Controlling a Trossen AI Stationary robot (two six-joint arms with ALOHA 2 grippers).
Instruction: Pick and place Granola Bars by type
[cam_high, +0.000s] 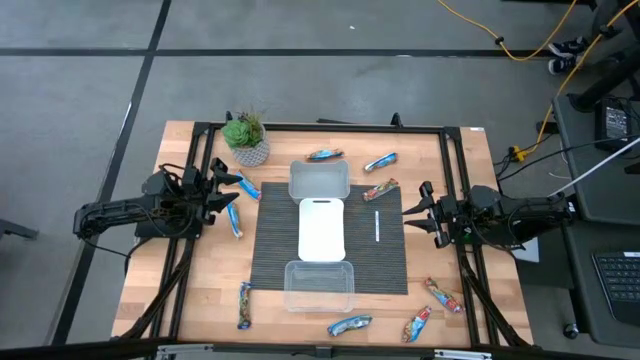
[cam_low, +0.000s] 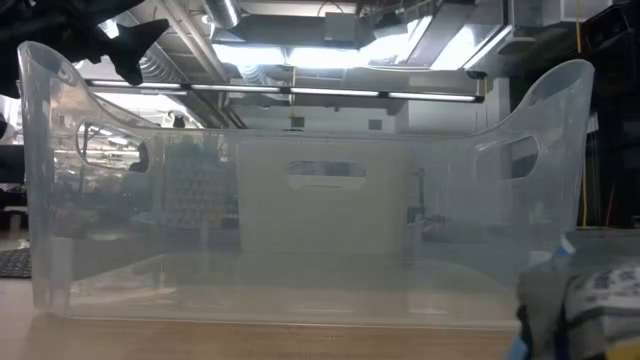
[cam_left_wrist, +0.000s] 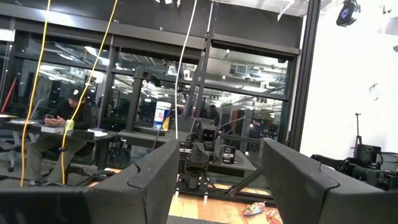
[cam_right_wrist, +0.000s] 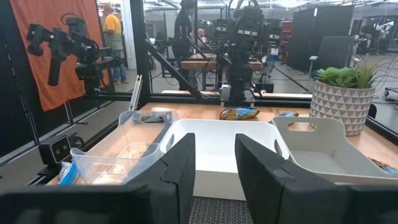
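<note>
Several small shiny-wrapped granola bars lie flat around a dark mat. In the high view some lie at the far side. Two lie at the left. Others lie along the near side. My left gripper hovers open at the table's left, beside the two left bars, and touches nothing. My right gripper is open at the mat's right edge, facing the tubs. The left wrist view shows open fingers and bars beyond them.
Three tubs stand in a row on the mat: a grey one farthest, a white one in the middle, a clear one nearest. The clear tub fills the low view. A thin white stick lies on the mat. A potted plant stands at far left.
</note>
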